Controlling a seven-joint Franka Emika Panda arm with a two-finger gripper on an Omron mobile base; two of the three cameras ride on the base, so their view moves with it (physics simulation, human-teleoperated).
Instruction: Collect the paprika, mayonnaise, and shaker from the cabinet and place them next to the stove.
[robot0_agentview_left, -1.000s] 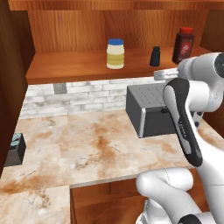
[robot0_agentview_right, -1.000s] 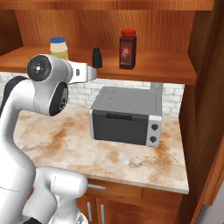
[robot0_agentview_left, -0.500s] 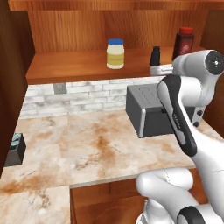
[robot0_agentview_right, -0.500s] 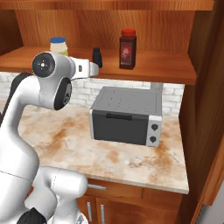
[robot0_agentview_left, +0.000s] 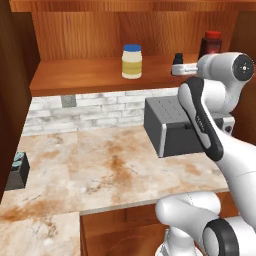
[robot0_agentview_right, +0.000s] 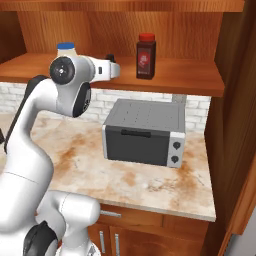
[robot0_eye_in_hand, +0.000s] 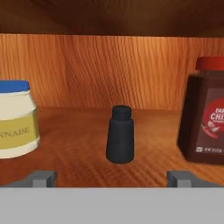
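Note:
On the cabinet shelf (robot0_agentview_left: 85, 75) the mayonnaise (robot0_agentview_left: 132, 61) stands left, the small black shaker (robot0_agentview_left: 177, 59) in the middle and the red-lidded paprika (robot0_agentview_left: 211, 44) right. My gripper (robot0_agentview_left: 179, 68) hovers at shelf height just in front of the shaker. The hand view has the shaker (robot0_eye_in_hand: 120, 134) upright and centred ahead of my gripper (robot0_eye_in_hand: 111, 179), which is open wide with nothing between its fingertips (robot0_eye_in_hand: 43, 178). To either side stand the mayonnaise (robot0_eye_in_hand: 15, 120) and paprika (robot0_eye_in_hand: 208, 118). From the right I see the paprika (robot0_agentview_right: 146, 56) beside my gripper (robot0_agentview_right: 118, 70). The stove is out of view.
A grey toaster oven (robot0_agentview_left: 175, 127) (robot0_agentview_right: 145, 131) sits on the marble counter (robot0_agentview_left: 100, 165) directly below the shelf and under my arm. A dark box (robot0_agentview_left: 17, 170) lies at the counter's left edge. A wooden side wall (robot0_agentview_right: 235, 100) closes the right.
My hand has risen from just below the shelf edge to shelf level and closed in on the shaker. The jars and shaker have not moved; the gripper stays open.

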